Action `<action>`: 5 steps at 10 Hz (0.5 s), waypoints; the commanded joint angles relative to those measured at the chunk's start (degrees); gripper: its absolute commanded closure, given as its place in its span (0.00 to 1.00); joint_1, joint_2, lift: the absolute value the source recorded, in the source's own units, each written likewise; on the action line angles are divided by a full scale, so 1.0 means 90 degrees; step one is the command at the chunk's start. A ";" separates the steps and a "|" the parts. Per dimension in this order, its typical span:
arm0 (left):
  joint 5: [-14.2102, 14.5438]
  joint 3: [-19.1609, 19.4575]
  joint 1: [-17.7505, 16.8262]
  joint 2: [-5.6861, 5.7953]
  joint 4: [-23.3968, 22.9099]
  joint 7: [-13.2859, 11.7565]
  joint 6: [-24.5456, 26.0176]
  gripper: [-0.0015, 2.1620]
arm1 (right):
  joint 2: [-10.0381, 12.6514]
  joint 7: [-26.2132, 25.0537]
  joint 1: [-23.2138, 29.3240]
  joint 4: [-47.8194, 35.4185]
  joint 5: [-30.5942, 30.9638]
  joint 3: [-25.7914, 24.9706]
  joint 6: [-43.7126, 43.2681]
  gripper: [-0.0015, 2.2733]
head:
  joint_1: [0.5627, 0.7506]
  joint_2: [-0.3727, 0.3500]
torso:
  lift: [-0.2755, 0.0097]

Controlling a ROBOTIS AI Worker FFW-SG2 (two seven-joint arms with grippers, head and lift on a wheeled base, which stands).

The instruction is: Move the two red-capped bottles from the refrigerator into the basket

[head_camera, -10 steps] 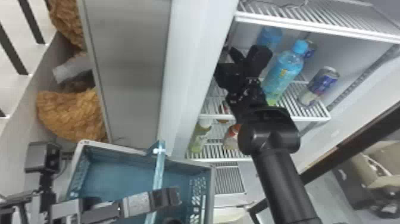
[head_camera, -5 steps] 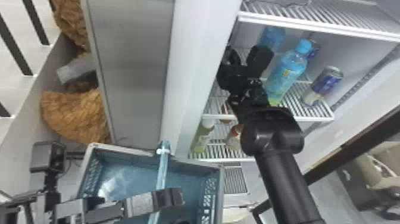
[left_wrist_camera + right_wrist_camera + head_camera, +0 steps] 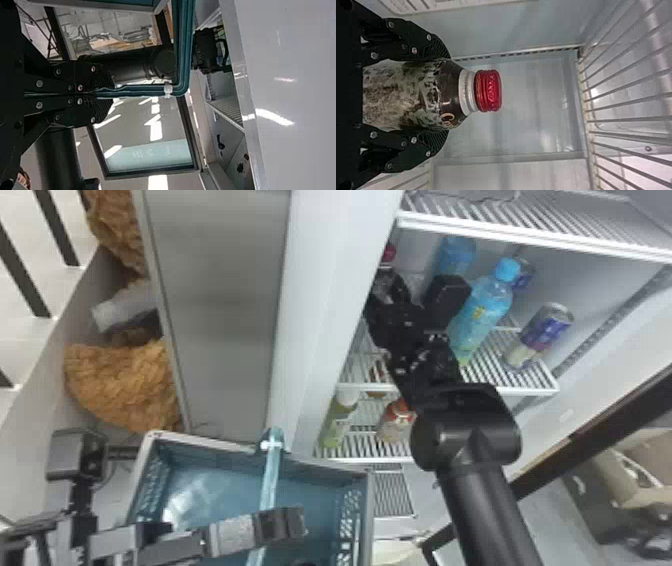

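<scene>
Part-open, my right gripper (image 3: 446,95) clasps the patterned, red-capped bottle (image 3: 403,95), cap (image 3: 488,91) beyond it; my left gripper (image 3: 107,94) pinches the teal plastic basket handle (image 3: 184,47), likely steadying it.

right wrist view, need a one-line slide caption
A red-capped bottle upright at the right hand, inside the refrigerator

Head view, left side: dark upright bars (image 3: 22,270) stand against a pale floor (image 3: 30,335); shaggy brown material (image 3: 122,385) is located nearby. Lower right: grey floor (image 3: 555,530). Left wrist view: dark-framed glass (image 3: 134,126) displays white light streaks (image 3: 156,132).
</scene>
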 commanded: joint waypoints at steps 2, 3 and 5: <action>0.0000 -0.0009 -0.0009 0.0016 0.0000 0.0001 0.0000 0.56 | -0.0086 0.0001 0.0513 -0.0817 -0.0158 0.0000 0.0284 0.56 | 0.70 0.16 | 0.97; 0.0000 -0.0009 0.0006 0.0016 0.0000 0.0001 0.0000 0.56 | -0.0116 0.0001 0.0716 -0.1098 -0.0285 0.0000 0.0362 0.56 | 0.70 0.16 | 0.97; 0.0000 -0.0009 0.0006 0.0016 0.0000 0.0001 0.0000 0.56 | -0.0164 -0.0019 0.1154 -0.1801 -0.0387 -0.0076 0.0643 0.56 | 0.70 0.17 | 0.97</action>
